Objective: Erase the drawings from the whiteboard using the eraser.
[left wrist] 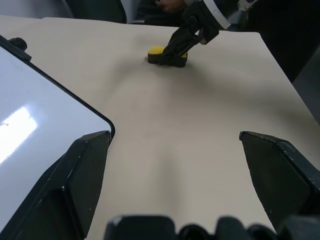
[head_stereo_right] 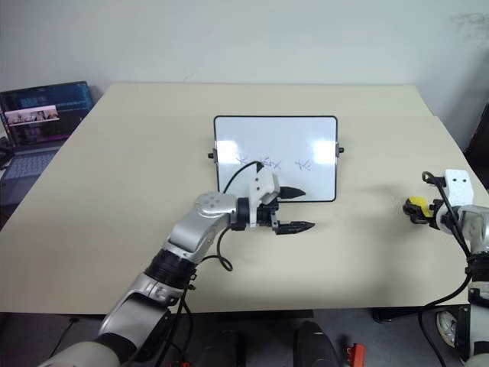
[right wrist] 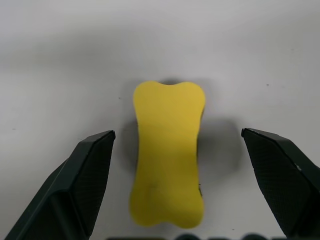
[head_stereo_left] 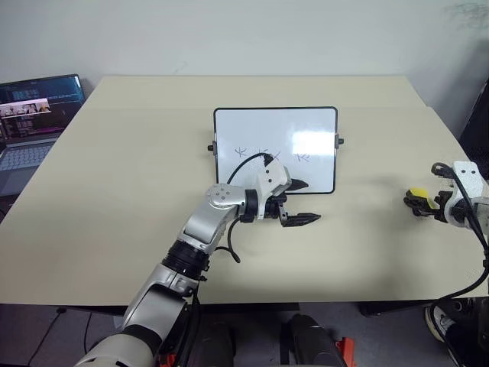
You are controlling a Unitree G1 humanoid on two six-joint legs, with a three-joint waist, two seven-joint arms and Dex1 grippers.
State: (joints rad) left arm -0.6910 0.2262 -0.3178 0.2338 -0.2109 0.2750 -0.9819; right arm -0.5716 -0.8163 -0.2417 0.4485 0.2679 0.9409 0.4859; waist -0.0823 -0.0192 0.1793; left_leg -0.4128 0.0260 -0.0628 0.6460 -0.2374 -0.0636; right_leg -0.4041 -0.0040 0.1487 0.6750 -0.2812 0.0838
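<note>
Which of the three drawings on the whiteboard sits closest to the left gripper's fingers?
The right-hand drawing of the row on the whiteboard: the left gripper sits just below it, while the other two marks lie further to the left.

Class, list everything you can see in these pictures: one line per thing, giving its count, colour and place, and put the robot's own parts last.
table: one, cream, carrying everything but the laptop.
whiteboard: one, glossy white with a thin black frame, mid-table, propped up.
drawings: three, dark scribbles, in a row across the middle of the whiteboard.
eraser: one, bright yellow with a black edge, flat on the table near its right edge, apart from the whiteboard.
laptop: one, dark, screen lit, beyond the table's left edge.
left gripper: one, black fingers, open, in front of the whiteboard's lower right corner.
right gripper: one, black fingers, open, a finger on each side of the eraser without touching it.
</note>
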